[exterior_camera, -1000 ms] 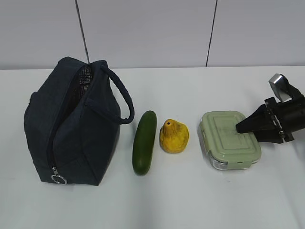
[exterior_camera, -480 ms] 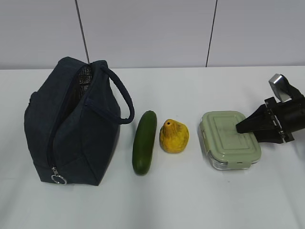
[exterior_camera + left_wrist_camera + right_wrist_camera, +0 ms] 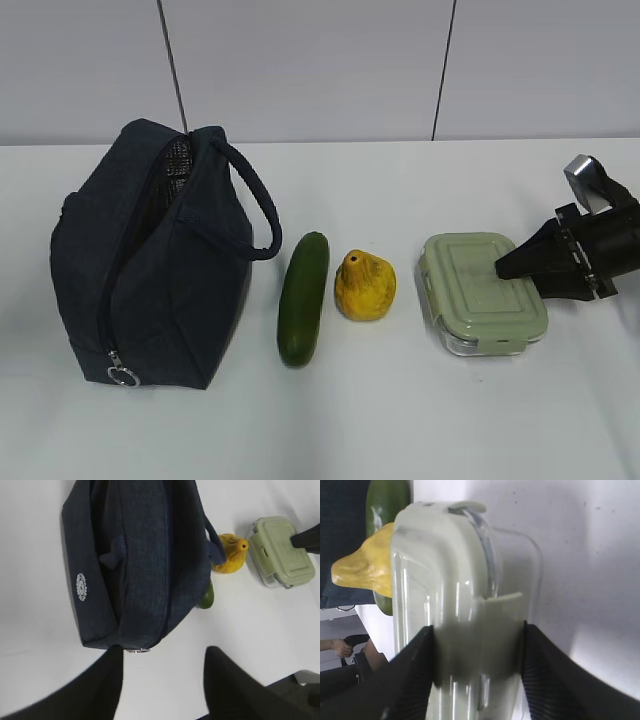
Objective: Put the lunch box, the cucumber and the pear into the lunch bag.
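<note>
The navy lunch bag (image 3: 150, 260) stands at the left with its zipper partly undone. Right of it lie the dark green cucumber (image 3: 303, 297), the yellow pear (image 3: 365, 287) and the sage-lidded lunch box (image 3: 480, 290), all on the table. My right gripper (image 3: 510, 270) reaches in from the right and is shut on the lunch box (image 3: 445, 580), its fingers (image 3: 415, 665) pressed on both sides of the near end. My left gripper (image 3: 162, 652) hovers part open high over the table, not yet at the lunch bag (image 3: 145, 555). It is out of the exterior view.
A white table (image 3: 400, 420) carries everything, and a pale panelled wall (image 3: 320, 70) stands behind it. The bag's strap handle (image 3: 255, 205) loops out toward the cucumber. From the left wrist, the pear (image 3: 230, 555) and lunch box (image 3: 280, 550) show beyond the bag.
</note>
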